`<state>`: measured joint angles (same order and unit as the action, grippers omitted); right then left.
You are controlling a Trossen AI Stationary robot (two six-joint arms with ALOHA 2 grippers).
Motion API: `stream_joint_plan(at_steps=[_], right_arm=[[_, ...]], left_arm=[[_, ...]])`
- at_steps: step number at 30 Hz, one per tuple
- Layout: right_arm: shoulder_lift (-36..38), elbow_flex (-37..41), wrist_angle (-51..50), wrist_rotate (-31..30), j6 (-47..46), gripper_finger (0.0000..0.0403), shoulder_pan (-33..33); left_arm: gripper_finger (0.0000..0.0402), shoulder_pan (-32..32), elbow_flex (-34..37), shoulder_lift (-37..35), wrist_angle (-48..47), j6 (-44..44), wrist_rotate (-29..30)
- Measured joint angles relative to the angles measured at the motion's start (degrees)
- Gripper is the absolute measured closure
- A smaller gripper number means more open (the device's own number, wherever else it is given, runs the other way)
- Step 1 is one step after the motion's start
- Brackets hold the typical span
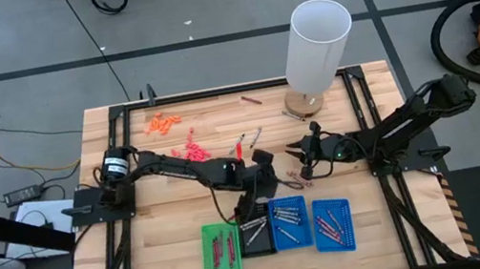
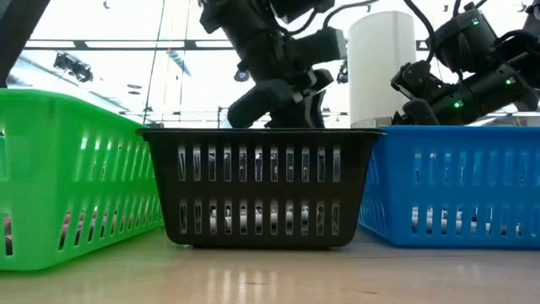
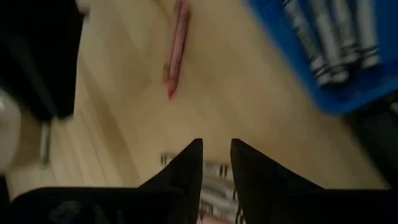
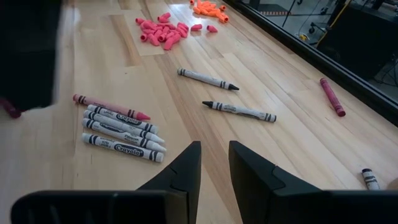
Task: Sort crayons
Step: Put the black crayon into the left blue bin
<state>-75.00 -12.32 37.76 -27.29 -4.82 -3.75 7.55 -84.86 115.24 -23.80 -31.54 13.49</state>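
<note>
Crayons, thin short grey and red wax sticks, are seen loose on the wooden counter near its centre, with more lying in the green, black and two blue slotted plastic trays at 6 o'clock. The left tool is held above the wood behind the black tray, its fingers slightly parted and gripping nothing visible. The right tool hangs at 3 o'clock of it over bare wood, likewise narrowly parted and empty.
</note>
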Motion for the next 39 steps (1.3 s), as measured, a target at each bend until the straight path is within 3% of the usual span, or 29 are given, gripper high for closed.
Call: stream_joint_plan(at_steps=[8,14,26,33,39], right_arm=[[0.0,0.0,-0.1,0.0,0.0,0.0312,-0.2],[0.0,0.0,-0.1,0.0,0.4,0.0312,-1.7],[0.0,0.0,-0.4,-0.3,0.5,0.0312,-4.4],[0.0,0.0,-2.4,-5.7,0.3,0.0312,-8.1],[0.1,0.0,-4.1,-11.4,-0.1,0.0314,-11.7]], left_arm=[[0.0309,-3.8,0.0,0.0,-4.6,5.4,1.1],[0.0326,-6.1,0.0,0.0,-6.0,6.9,5.4],[0.0356,-11.7,0.0,0.0,-8.2,7.0,5.3],[0.0356,-14.3,0.0,0.0,-8.1,6.9,2.8],[0.0357,-14.6,6.1,-1.5,0.8,4.5,1.6]])
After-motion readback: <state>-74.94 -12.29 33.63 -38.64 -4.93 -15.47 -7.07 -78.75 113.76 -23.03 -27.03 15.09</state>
